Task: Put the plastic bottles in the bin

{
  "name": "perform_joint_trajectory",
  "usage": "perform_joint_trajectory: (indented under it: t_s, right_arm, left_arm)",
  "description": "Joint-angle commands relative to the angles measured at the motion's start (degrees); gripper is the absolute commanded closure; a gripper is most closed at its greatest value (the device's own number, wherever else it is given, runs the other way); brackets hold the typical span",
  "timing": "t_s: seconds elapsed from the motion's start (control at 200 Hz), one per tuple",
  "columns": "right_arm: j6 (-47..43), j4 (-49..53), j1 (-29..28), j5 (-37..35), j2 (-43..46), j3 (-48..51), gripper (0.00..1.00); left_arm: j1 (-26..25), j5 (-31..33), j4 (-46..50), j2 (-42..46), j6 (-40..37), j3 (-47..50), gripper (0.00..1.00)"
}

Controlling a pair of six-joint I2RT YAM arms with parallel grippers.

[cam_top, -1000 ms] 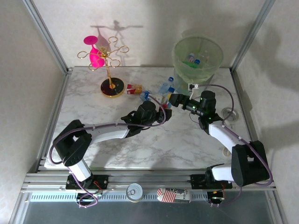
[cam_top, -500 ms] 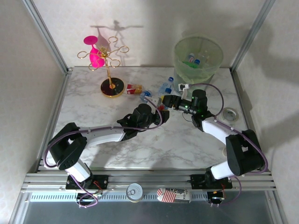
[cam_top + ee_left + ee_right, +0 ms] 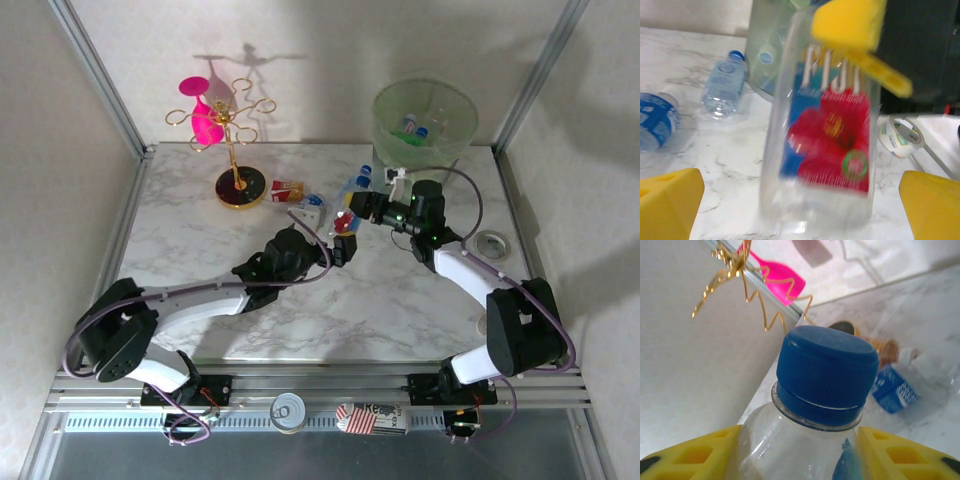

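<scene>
Marble tabletop [image 3: 400,300] lay under a handover, mid-reach. Over the last second the left gripper [image 3: 800,210] had sprung from a tight hold to fully spread, its yellow pads [image 3: 670,205] now well clear on either side of the red-labelled bottle [image 3: 832,140]. The right gripper [image 3: 800,455] had narrowed meanwhile and seemed clamped just below the blue cap [image 3: 827,370], though the contact itself fell out of sight. So the bottle had changed arms; the bin [image 3: 462,118] stood beyond the right gripper, loose bottles [image 3: 724,85] near it waiting, and the carry and drop remained
</scene>
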State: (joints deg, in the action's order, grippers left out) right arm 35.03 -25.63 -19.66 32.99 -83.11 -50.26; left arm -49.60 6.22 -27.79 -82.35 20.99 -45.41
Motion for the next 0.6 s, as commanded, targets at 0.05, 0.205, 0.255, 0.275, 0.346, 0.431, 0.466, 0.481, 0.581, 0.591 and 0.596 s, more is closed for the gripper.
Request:
perform_joint_trajectory:
  t_s: [0.05,0.205,0.255,0.275,0.346,0.431,0.466,0.481,0.581,0.591,0.596]
  right_arm:
    - [-6.7,6.8,2.9,-5.4,2.8,-9.4,0.53]
    - [-9.1,9.8,6.8,-10.3,2.5,-17.9,0.54]
    - [-8.9,9.5,8.3,-11.8,2.1,-20.4,0.54]
    - [-8.7,9.3,8.9,-12.2,1.9,-21.4,0.55]
    - [-8.2,8.4,10.8,-13.7,0.7,-24.5,0.55]
    - [-7.9,7.4,12.7,-16.5,-1.3,-28.1,0.56]
    - [-7.7,7.1,13.2,-17.9,-2.3,-29.4,0.56]
    - [-7.7,6.8,13.5,-18.5,-2.6,-29.9,0.55]
    - [-6.9,4.3,14.6,-22.3,-5.2,-32.2,0.56]
    - [-6.9,4.0,14.7,-22.6,-5.5,-32.3,0.56]
    - [-6.8,3.8,14.8,-22.7,-5.7,-32.4,0.56]
  left_arm:
    - [1.6,7.1,-3.1,6.0,0.9,4.0,0.01]
    - [5.0,9.4,-3.9,10.2,4.5,8.6,0.0]
    - [6.4,9.3,-4.3,11.5,5.9,10.2,0.0]
    - [6.9,9.3,-4.4,11.9,6.4,10.8,0.0]
    - [8.6,9.3,-4.8,13.6,8.0,12.8,0.0]
    - [9.9,10.7,-4.8,15.8,9.5,15.1,0.0]
    - [10.2,11.7,-4.8,16.5,10.1,16.0,0.0]
    - [10.3,12.1,-4.8,16.9,10.2,16.4,0.0]
    - [10.8,15.9,-5.2,19.0,11.5,18.9,0.0]
    - [10.8,16.4,-5.3,19.2,11.6,19.2,0.0]
    - [10.8,16.7,-5.4,19.2,11.7,19.3,0.0]
